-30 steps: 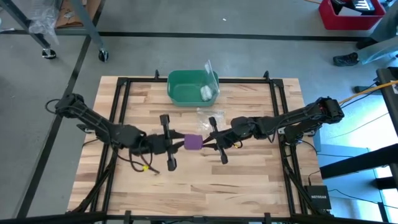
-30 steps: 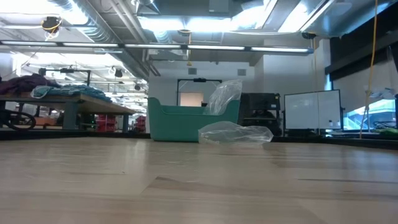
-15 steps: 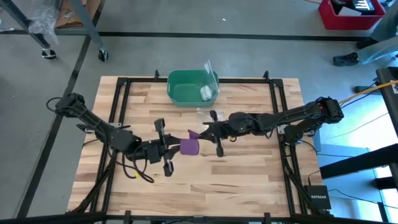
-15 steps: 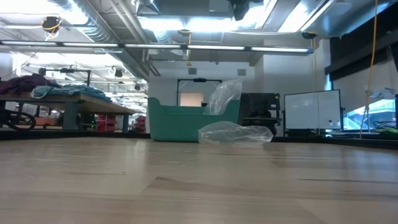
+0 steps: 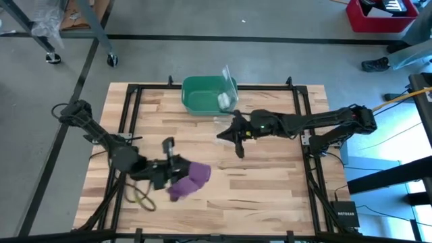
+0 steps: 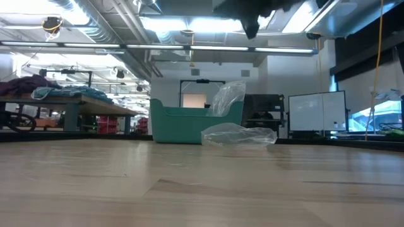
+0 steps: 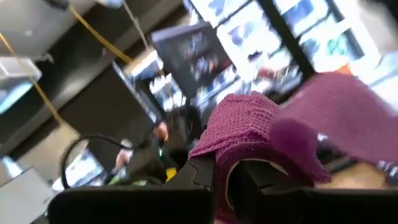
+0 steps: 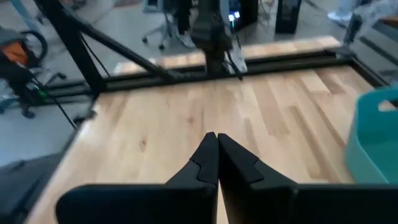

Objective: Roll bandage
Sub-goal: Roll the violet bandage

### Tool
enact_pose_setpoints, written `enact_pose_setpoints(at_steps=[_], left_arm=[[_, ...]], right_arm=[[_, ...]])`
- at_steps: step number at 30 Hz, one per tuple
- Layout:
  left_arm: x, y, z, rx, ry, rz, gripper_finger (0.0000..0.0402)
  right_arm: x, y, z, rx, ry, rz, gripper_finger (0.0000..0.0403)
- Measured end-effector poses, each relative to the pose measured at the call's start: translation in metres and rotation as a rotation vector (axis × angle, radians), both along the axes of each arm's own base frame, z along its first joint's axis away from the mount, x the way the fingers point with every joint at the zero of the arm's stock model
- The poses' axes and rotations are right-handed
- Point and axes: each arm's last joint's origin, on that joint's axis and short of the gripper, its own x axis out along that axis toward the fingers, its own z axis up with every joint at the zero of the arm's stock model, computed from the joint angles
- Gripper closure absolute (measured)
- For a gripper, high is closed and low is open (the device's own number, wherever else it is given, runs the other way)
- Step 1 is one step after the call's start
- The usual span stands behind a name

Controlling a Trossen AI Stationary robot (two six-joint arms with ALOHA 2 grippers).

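High view: "NETGEAR" readable on a dark box (image 5: pixel 345 214) beside the table (image 5: pixel 270 182). Left gripper (image 5: pixel 177 177) at table's near-left part, fingers clamped on the purple bandage (image 5: pixel 190 179), a flat band folded over, no clear long axis. Right gripper (image 5: pixel 233 135) near table centre, just in front of green bin (image 5: pixel 202 94) holding small white roll (image 5: pixel 223 101); fingers pressed together, empty.

Low view: teal bin (image 6: pixel 189 123) and clear plastic bag (image 6: pixel 240 133) at far edge; dark arm part at top.

Left wrist view: bandage (image 7: pixel 267 134) draped over dark fingers (image 7: pixel 199 177), blurred.

Right wrist view: fingers (image 8: pixel 214 158) closed tip to tip above bare wood.
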Motion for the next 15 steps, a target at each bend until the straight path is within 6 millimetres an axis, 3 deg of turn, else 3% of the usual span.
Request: enact_pose_setpoints(at_steps=[11, 15], left_arm=[[0.007, 0.009, -0.006, -0.017, 0.05, 0.074, 0.0386], [0.006, 0.01, -0.004, -0.033, 0.036, 0.069, 0.0386]], right_arm=[[-0.006, 0.003, 0.006, -0.028, -0.017, 0.117, 0.0391], [-0.007, 0.015, 0.01, -0.078, -0.051, 0.205, 0.0362]])
